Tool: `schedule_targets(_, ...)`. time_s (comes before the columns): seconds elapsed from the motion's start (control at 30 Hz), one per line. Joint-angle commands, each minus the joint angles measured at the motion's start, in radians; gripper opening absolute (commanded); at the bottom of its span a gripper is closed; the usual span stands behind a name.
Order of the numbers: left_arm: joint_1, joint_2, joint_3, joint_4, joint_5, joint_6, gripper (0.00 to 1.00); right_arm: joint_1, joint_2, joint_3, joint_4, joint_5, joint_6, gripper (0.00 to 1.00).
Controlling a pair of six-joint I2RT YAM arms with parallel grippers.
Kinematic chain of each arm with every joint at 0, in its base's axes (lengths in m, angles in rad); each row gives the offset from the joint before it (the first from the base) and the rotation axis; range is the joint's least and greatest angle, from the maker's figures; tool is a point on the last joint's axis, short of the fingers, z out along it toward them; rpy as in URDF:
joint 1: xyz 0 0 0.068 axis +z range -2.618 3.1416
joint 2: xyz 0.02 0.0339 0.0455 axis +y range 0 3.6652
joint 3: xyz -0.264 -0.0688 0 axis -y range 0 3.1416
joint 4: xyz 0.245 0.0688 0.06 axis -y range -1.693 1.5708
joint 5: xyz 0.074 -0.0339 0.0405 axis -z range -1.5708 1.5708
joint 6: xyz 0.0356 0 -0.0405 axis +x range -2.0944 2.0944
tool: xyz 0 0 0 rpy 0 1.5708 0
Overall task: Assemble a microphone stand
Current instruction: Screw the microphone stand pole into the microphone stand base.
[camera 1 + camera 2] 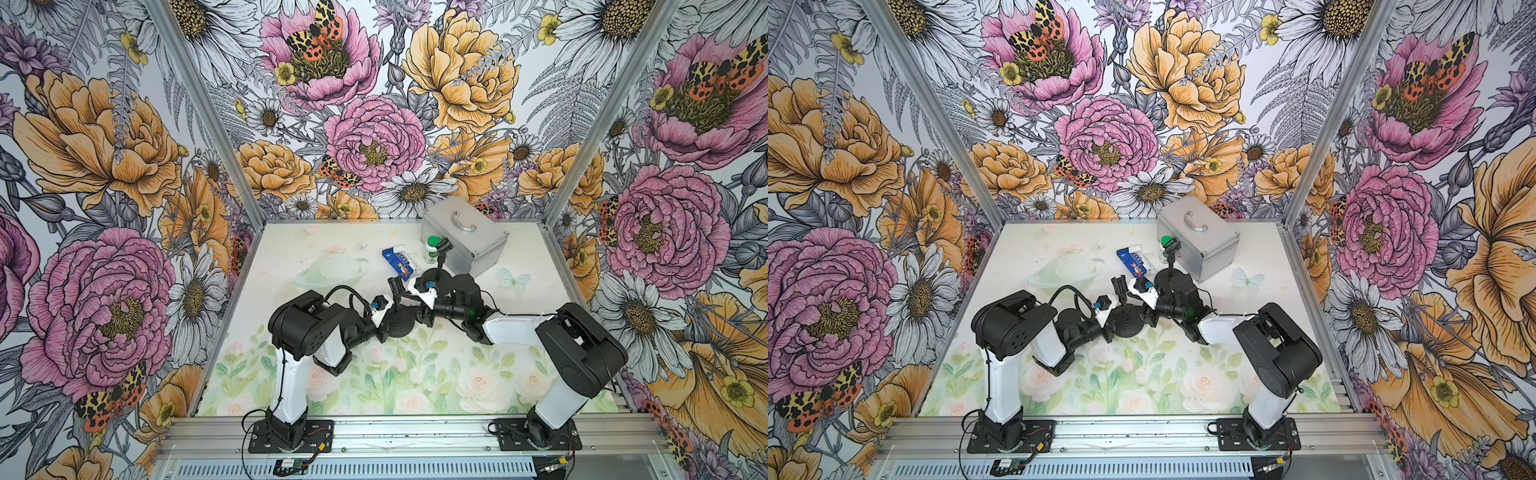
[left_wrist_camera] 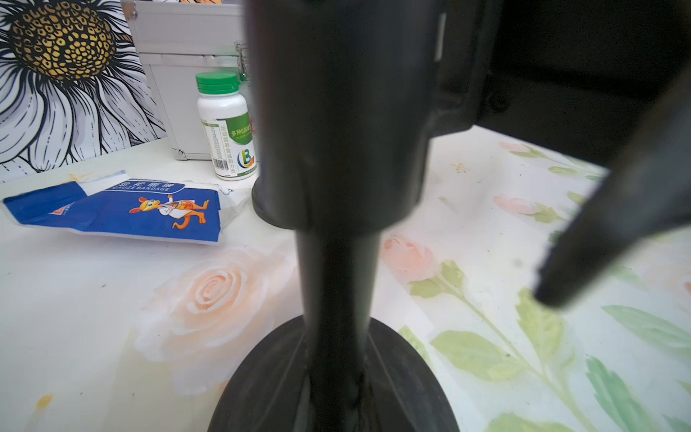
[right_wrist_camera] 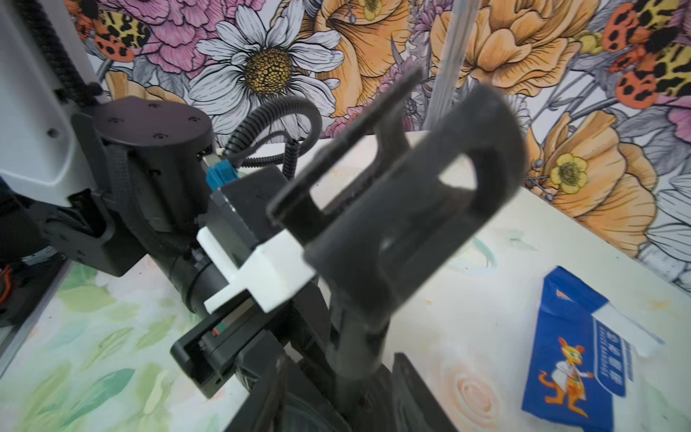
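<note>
A black microphone stand stands mid-table: a round base (image 1: 401, 323) (image 1: 1128, 323), a thin pole (image 2: 336, 276) and a U-shaped clip (image 3: 404, 209) (image 1: 395, 284) on top. My left gripper (image 1: 392, 313) is shut on the pole low down, just above the base (image 2: 261, 392). My right gripper (image 3: 341, 359) is open higher up. Its fingers (image 3: 411, 389) stand on either side of the pole under the clip, with gaps. In the left wrist view, one right finger (image 2: 598, 243) hangs clear of the pole. A second stand (image 1: 438, 270) (image 1: 1170, 270), with its clip on, stands behind.
Just behind the second stand sit a silver case (image 1: 465, 232) and a green-capped white bottle (image 1: 432, 249) (image 2: 226, 123). A blue gauze bandage packet (image 1: 397, 262) (image 2: 123, 209) (image 3: 576, 359) lies left of them. Both forearms crowd the table's middle. Flowered walls enclose the cell.
</note>
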Motion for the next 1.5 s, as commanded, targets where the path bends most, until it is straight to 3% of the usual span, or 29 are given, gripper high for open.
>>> schedule_targets(0.0, -0.006, 0.016, -0.003, -0.025, 0.014, 0.008, 0.21, -0.022, 0.051, 0.108, -0.152, -0.221, -0.069, 0.45)
schedule_targets(0.17, -0.006, 0.018, -0.002, -0.026, 0.015, 0.008, 0.20, -0.049, 0.110, 0.212, -0.265, -0.289, -0.116, 0.38)
schedule_targets(0.27, -0.006, 0.019, -0.002, -0.026, 0.014, 0.008, 0.20, -0.060, 0.129, 0.237, -0.299, -0.298, -0.146, 0.21)
schedule_targets(0.33, -0.005, 0.019, -0.002, -0.025, 0.013, 0.008, 0.20, -0.053, 0.105, 0.204, -0.266, -0.220, -0.152, 0.10)
schedule_targets(0.4, -0.006, 0.019, -0.002, -0.025, 0.011, 0.009, 0.20, -0.034, 0.079, 0.131, -0.140, -0.026, -0.074, 0.00)
schedule_targets(0.47, -0.006, 0.021, 0.000, -0.025, 0.012, 0.009, 0.20, -0.007, 0.059, 0.029, 0.065, 0.221, 0.057, 0.00)
schedule_targets(0.57, -0.006, 0.022, 0.001, -0.026, 0.014, 0.007, 0.20, 0.094, 0.051, -0.121, 0.328, 0.787, 0.269, 0.00)
schedule_targets(0.6, -0.006, 0.021, 0.001, -0.026, 0.015, 0.006, 0.20, 0.151, 0.054, -0.153, 0.368, 1.005, 0.322, 0.00)
schedule_targets(0.67, -0.006, 0.022, 0.001, -0.026, 0.015, 0.007, 0.20, 0.266, 0.073, -0.164, 0.365, 1.294, 0.376, 0.00)
schedule_targets(0.73, -0.006, 0.020, 0.001, -0.026, 0.017, 0.006, 0.20, 0.348, 0.105, -0.141, 0.339, 1.394, 0.379, 0.00)
schedule_targets(0.83, -0.006, 0.019, 0.000, -0.026, 0.015, 0.007, 0.20, 0.377, 0.143, -0.111, 0.339, 1.279, 0.293, 0.02)
schedule_targets(0.97, -0.006, 0.018, -0.002, -0.026, 0.014, 0.007, 0.20, 0.355, 0.095, -0.126, 0.325, 0.988, 0.028, 0.35)
schedule_targets(1.0, -0.006, 0.018, -0.002, -0.026, 0.013, 0.007, 0.20, 0.334, 0.069, -0.132, 0.303, 0.911, 0.001, 0.38)
schedule_targets(1.13, -0.006, 0.018, -0.002, -0.025, 0.013, 0.006, 0.20, 0.153, -0.014, -0.137, 0.191, 0.387, 0.009, 0.47)
schedule_targets(1.17, -0.006, 0.018, -0.002, -0.026, 0.013, 0.006, 0.20, 0.099, -0.016, -0.116, 0.153, 0.217, 0.022, 0.57)
schedule_targets(1.2, -0.006, 0.019, -0.001, -0.026, 0.014, 0.005, 0.20, 0.058, -0.007, -0.087, 0.109, 0.081, 0.037, 0.92)
schedule_targets(1.23, -0.006, 0.019, -0.001, -0.026, 0.014, 0.006, 0.20, 0.035, 0.005, -0.063, 0.072, -0.006, 0.035, 1.00)
schedule_targets(1.3, -0.006, 0.019, 0.000, -0.026, 0.016, 0.006, 0.20, 0.008, 0.028, -0.022, 0.005, -0.123, -0.016, 1.00)
schedule_targets(1.47, -0.005, 0.022, 0.000, -0.025, 0.019, 0.006, 0.20, -0.026, 0.096, 0.068, -0.055, -0.234, -0.054, 1.00)
